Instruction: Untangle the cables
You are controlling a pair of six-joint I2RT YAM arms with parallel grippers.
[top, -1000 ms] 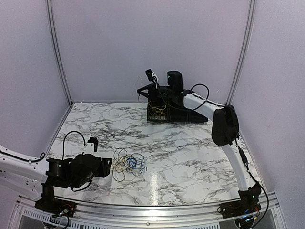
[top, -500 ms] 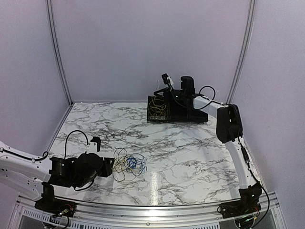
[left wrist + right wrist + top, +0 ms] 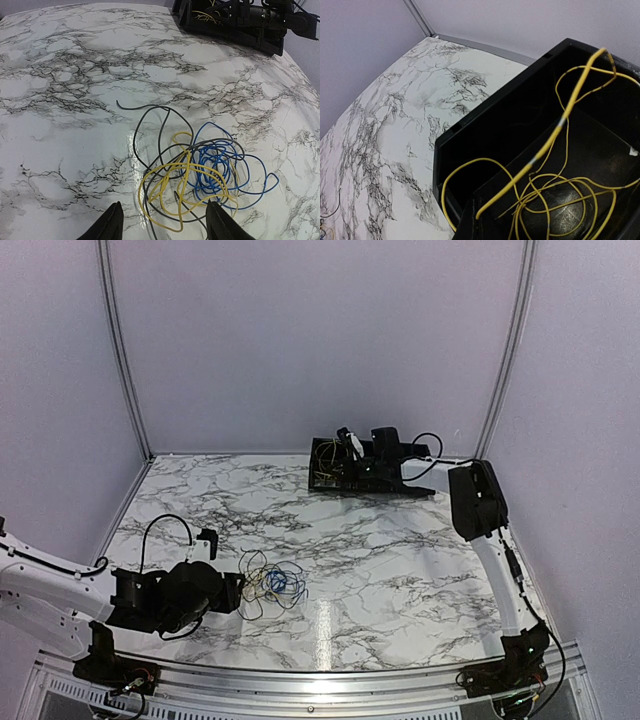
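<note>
Marble-patterned desk [image 3: 400, 540], walled in pale lilac, carries the tangle of cables [image 3: 268, 583] near its front left. From the left wrist, the black cable [image 3: 150, 125] arcs over the far side, its loose end pointing far-left. The blue cable [image 3: 215, 165] bunches to the right and the yellow cable [image 3: 165, 187] loops nearest. The left hand [image 3: 167, 227] is released, its fingers [image 3: 114, 225] straddling the yellow loops' near edge. At the far edge, the right hand [image 3: 332, 455] is clenched over a black bin [image 3: 470, 125] holding a second yellow cable [image 3: 545, 145]; whether it pinches that cable I cannot tell.
</note>
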